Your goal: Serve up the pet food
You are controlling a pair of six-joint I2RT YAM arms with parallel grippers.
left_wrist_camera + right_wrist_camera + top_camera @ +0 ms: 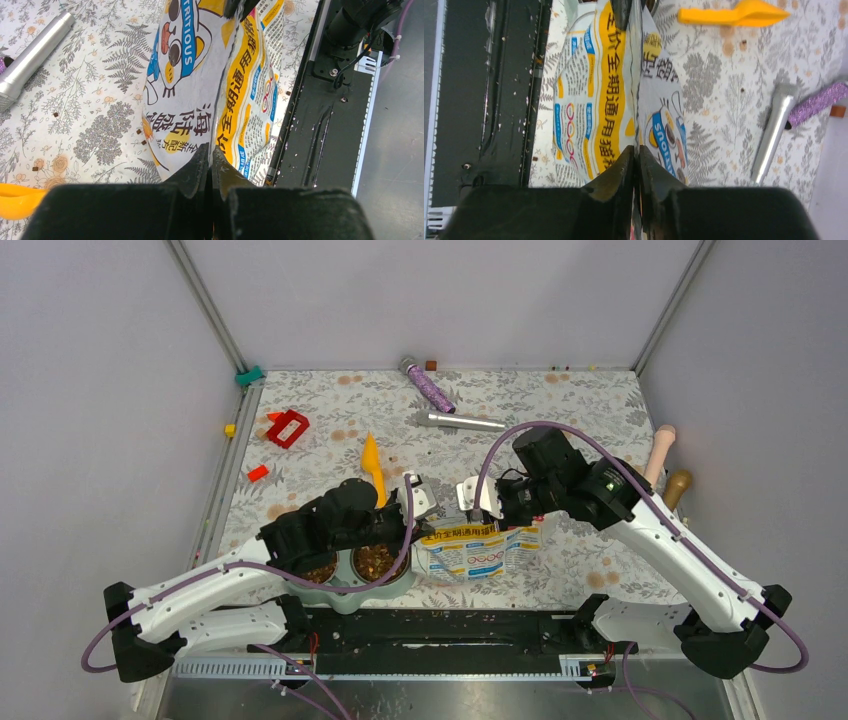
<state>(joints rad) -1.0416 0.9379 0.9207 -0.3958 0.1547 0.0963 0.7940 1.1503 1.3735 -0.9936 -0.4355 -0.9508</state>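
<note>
With the left end effector (210,161) clamped on the left end of the top edge of the foil bag (478,548) and the right end effector loosely around the middle of that edge, just right of the feeder (345,598) holding pet food (375,560), we risk tipping or tearing the bag and spilling its contents if the pulls are uneven.

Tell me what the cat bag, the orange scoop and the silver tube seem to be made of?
The bag: probably foil-lined plastic film, glossy; it creases sharply and catches light. The scoop: likely moulded plastic, smooth, evenly orange with a soft sheen. The tube: looks like brushed metal, perhaps aluminium, satin grey with a long highlight; metallic-coated plastic is possible.
</note>
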